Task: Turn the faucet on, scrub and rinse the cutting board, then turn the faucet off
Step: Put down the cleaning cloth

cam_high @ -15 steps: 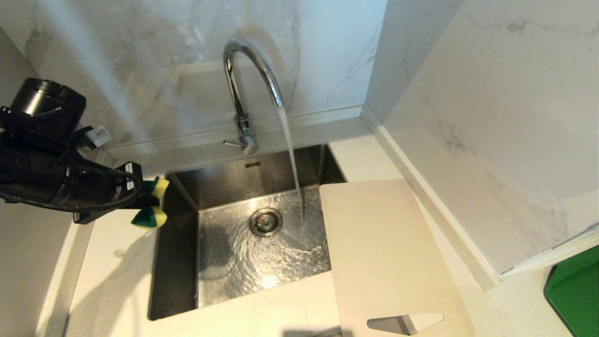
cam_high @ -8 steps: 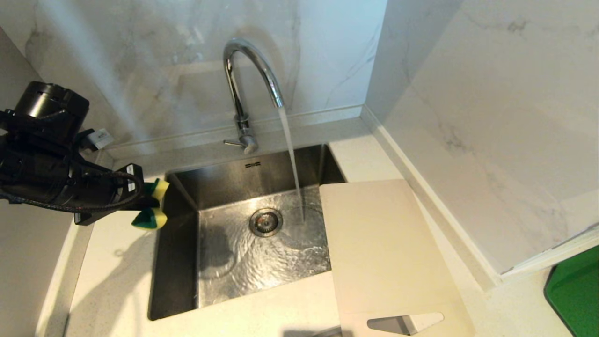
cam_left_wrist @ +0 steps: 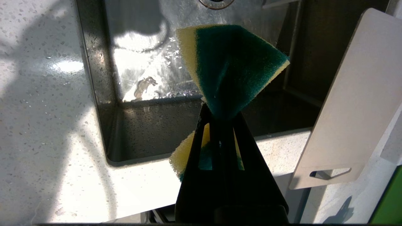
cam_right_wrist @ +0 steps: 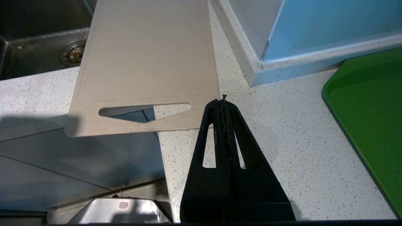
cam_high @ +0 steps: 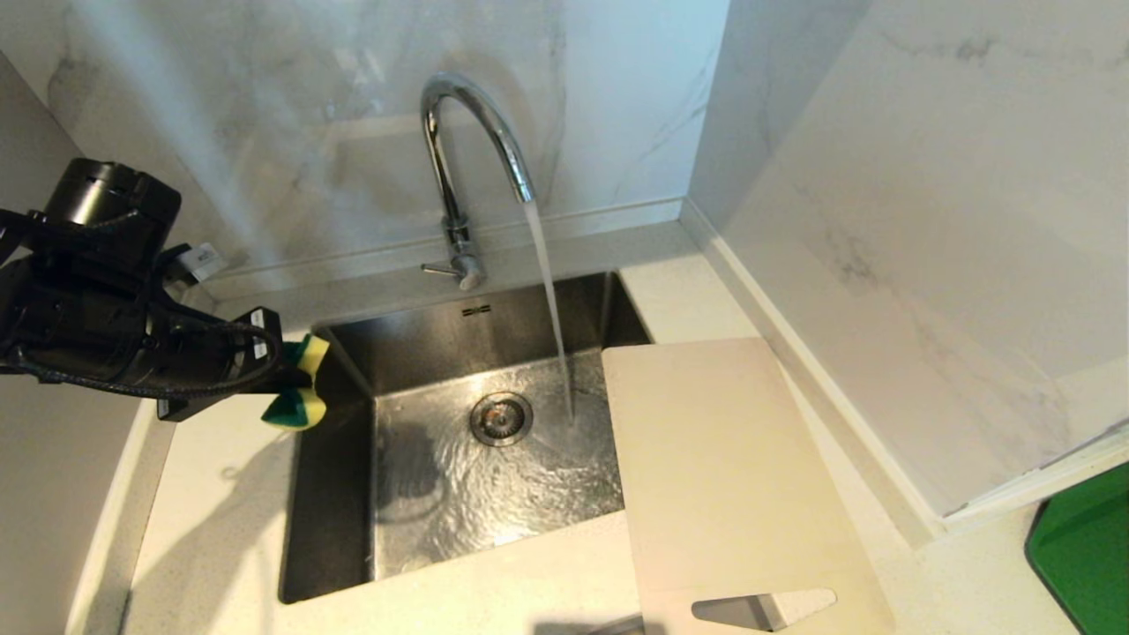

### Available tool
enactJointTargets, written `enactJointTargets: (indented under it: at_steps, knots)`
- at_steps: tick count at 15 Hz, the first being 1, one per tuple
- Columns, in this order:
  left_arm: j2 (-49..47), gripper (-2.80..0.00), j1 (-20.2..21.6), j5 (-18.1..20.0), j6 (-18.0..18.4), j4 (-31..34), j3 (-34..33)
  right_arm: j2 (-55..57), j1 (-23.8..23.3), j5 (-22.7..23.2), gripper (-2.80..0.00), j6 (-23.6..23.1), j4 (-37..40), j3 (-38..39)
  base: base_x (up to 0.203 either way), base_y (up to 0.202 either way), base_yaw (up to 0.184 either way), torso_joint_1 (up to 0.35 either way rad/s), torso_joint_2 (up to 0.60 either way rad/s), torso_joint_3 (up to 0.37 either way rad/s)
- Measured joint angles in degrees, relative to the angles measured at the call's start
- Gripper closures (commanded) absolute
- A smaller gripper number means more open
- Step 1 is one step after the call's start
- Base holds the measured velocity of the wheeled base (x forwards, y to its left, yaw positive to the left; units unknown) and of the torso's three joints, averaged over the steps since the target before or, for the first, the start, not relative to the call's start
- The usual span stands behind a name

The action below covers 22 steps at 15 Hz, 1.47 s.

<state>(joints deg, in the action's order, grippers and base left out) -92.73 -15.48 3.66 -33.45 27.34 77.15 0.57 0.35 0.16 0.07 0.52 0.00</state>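
Note:
The chrome faucet (cam_high: 467, 132) stands behind the sink and water runs from its spout into the basin. The pale beige cutting board (cam_high: 723, 476) lies flat on the counter to the right, one long edge over the sink, handle cutout at the near end; it also shows as the cutting board (cam_right_wrist: 147, 59). My left gripper (cam_high: 295, 384) hovers over the sink's left rim, shut on a green and yellow sponge (cam_left_wrist: 229, 66) pinched at its middle. My right gripper (cam_right_wrist: 222, 102) is shut and empty over the counter beside the board's handle corner, out of the head view.
The steel sink (cam_high: 335, 494) has a round drain (cam_high: 501, 418) and rippling water. Marble walls close the back and right. A green tray (cam_high: 1085, 547) lies on the counter at far right. Speckled counter (cam_high: 212, 520) runs left of the sink.
My left gripper with the sponge has shifted slightly right, toward the sink. Water keeps running and the board has not moved.

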Motion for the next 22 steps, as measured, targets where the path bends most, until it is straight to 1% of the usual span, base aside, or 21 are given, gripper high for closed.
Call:
enactJointTargets:
  at_steps: [4,10,12,15,17,19,22]
  knots:
    - [0.1,0.0,-0.1,-0.4,0.0,0.0,-0.1,-0.5,0.0,0.0,0.0,0.2,-0.1,0.0,0.0,0.0,0.0,0.0,0.0,0.0]
    - [0.4,0.0,0.0,-0.8,1.2,1.4,0.1,-0.5,0.0,0.0,0.0,0.3,-0.1,0.0,0.0,0.0,0.0,0.0,0.0,0.0]
    - [0.3,0.0,0.8,-1.1,3.2,2.8,0.1,-0.5,0.0,0.0,0.0,0.3,0.0,0.0,0.0,0.0,0.0,0.0,0.0,0.0]
    - [0.1,0.0,1.6,-3.3,5.4,4.5,0.1,-0.5,0.0,0.0,0.0,0.3,-0.1,0.0,0.0,0.0,0.0,0.0,0.0,0.0]
    - [0.1,0.0,2.2,-3.8,7.9,7.0,0.1,-0.5,0.0,0.0,0.0,0.3,-0.1,0.0,0.0,0.0,0.0,0.0,0.0,0.0]
    - [-0.2,0.0,3.8,-4.0,10.6,10.4,-0.1,-0.5,0.0,0.0,0.0,0.3,-0.1,0.0,0.0,0.0,0.0,0.0,0.0,0.0]
    - [-2.3,0.0,7.3,-3.8,11.5,11.2,-3.3,-0.5,0.0,0.0,0.0,0.3,-0.1,0.0,0.0,0.0,0.0,0.0,0.0,0.0]
